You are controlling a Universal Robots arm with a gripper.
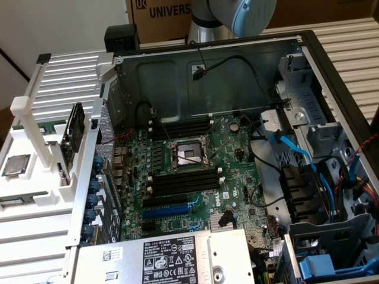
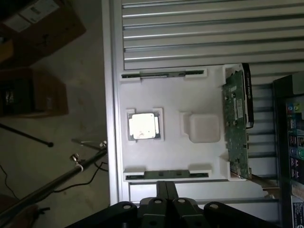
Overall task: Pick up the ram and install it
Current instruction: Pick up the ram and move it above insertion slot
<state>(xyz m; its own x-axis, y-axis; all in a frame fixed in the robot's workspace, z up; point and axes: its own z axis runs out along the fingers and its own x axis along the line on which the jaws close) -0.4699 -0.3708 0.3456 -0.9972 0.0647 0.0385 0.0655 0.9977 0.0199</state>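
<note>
The gripper hangs over the white tray, fingers together, holding nothing. The ram lies on edge in the slot nearest it; a square, centred descent would serve best. Only the exterior view shows the motherboard beyond.

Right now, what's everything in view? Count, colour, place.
long thin green ram stick: two, dark green, in holders at opposite tray edges
white plastic tray: one, on ribbed metal table
square silver processor: one, in tray pocket
green circuit card: one, on edge, tray's case side
open grey metal computer case: one, exterior view's centre
green motherboard: one, inside case
long black slots: several, flanking the socket
blue slot: one, below them
brown cardboard boxes: several, one behind case, others on floor beside table
robot arm: one, grey-blue, behind case
gripper: one, black, over one ram stick
</note>
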